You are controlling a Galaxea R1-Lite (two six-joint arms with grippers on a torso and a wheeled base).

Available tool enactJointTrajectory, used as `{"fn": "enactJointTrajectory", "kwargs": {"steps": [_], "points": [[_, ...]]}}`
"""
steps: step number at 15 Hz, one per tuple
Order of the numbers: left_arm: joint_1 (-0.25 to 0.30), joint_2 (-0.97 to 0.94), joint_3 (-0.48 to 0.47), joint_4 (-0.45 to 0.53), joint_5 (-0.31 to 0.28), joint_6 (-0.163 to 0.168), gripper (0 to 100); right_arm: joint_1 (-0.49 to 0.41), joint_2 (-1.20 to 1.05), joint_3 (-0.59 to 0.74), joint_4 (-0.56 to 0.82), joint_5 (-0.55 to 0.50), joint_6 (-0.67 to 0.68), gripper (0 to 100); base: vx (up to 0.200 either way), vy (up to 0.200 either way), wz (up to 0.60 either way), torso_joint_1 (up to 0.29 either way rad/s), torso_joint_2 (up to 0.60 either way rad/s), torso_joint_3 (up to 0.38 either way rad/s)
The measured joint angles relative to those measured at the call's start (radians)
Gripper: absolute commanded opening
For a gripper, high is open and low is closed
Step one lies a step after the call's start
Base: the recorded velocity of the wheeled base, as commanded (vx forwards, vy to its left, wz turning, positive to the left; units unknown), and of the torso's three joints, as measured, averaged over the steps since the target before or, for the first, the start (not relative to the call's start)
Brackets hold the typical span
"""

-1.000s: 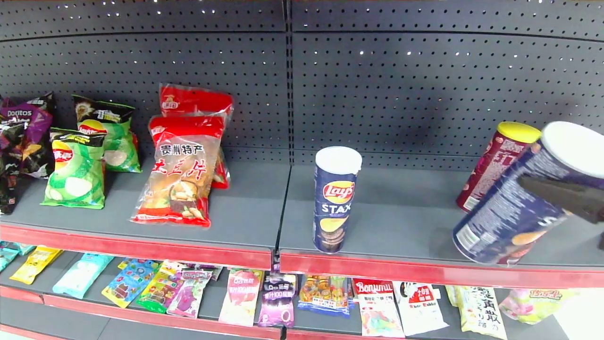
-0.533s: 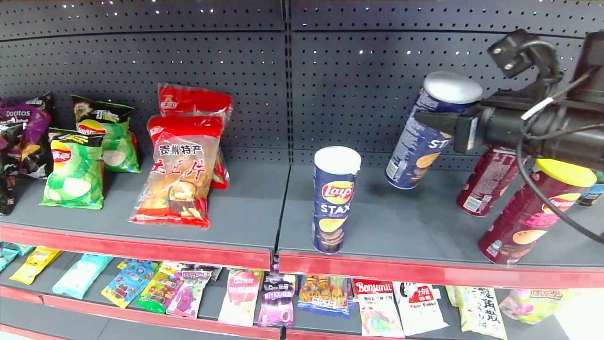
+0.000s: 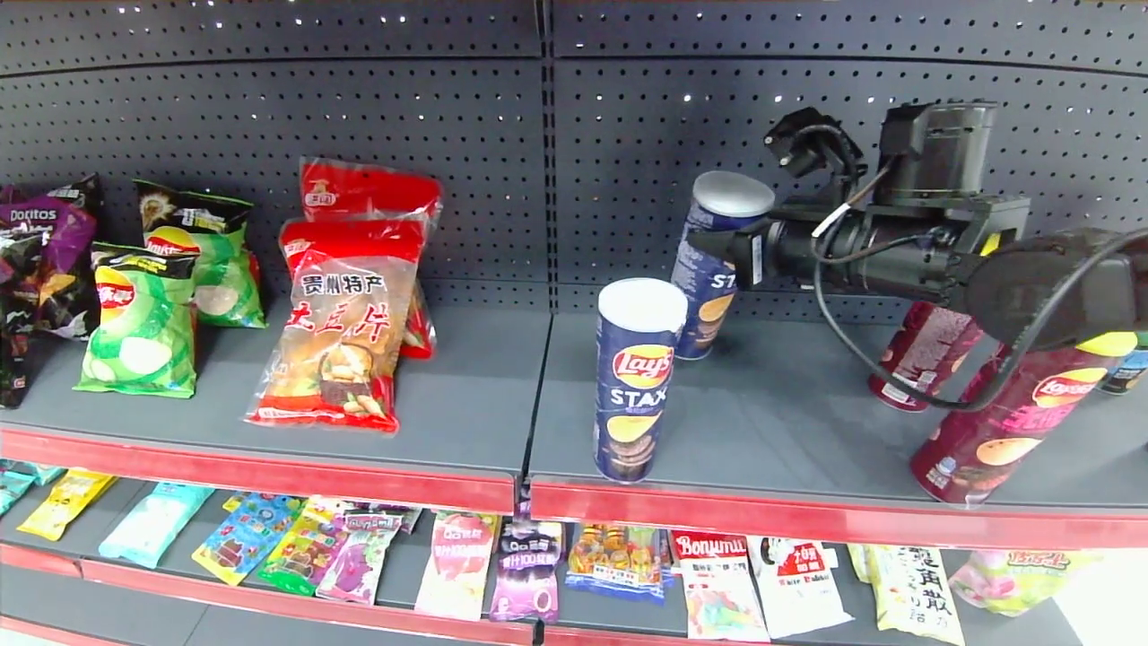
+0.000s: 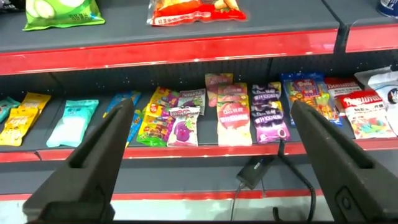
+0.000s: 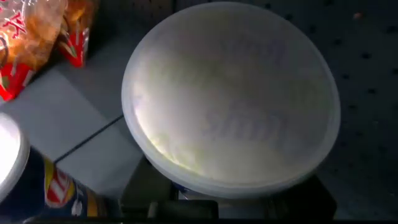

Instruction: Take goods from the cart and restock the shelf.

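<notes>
Bare dark grey metal shelf board [image 3: 789, 422] runs between upright blue chip can with white lid [image 3: 639, 381] at the front lip and tilted front maroon can [image 3: 991, 431] and rear maroon can [image 3: 919, 354] at right. A second blue white-lidded can [image 3: 708, 305], tilted and clamped in right gripper [image 3: 717, 251], blocks the spot just behind the upright one. The black right arm [image 3: 897, 256] spans above the bare patch. More bare board left, up to red snack bags [image 3: 345, 332].

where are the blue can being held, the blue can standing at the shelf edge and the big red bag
held blue can [image 3: 708, 318], head view, lower body
standing blue can [image 3: 639, 386], head view, middle of the label
big red bag [image 3: 345, 332], head view, front panel
</notes>
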Motion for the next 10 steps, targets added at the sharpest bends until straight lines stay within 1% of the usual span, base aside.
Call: {"fn": "enactJointTrajectory", "kwargs": {"steps": [5,10], "points": [[0.000,0.000,0.005,0.000,0.000,0.000,100,0.036,0.113,-0.087,0.000,-0.034,0.017,0,0.000,0.000,0.00,0.000,0.00,0.000],[0.000,0.000,0.016,0.000,0.000,-0.001,100,0.050,0.174,-0.129,0.000,-0.040,0.020,0,0.000,0.000,0.00,0.000,0.00,0.000]]}}
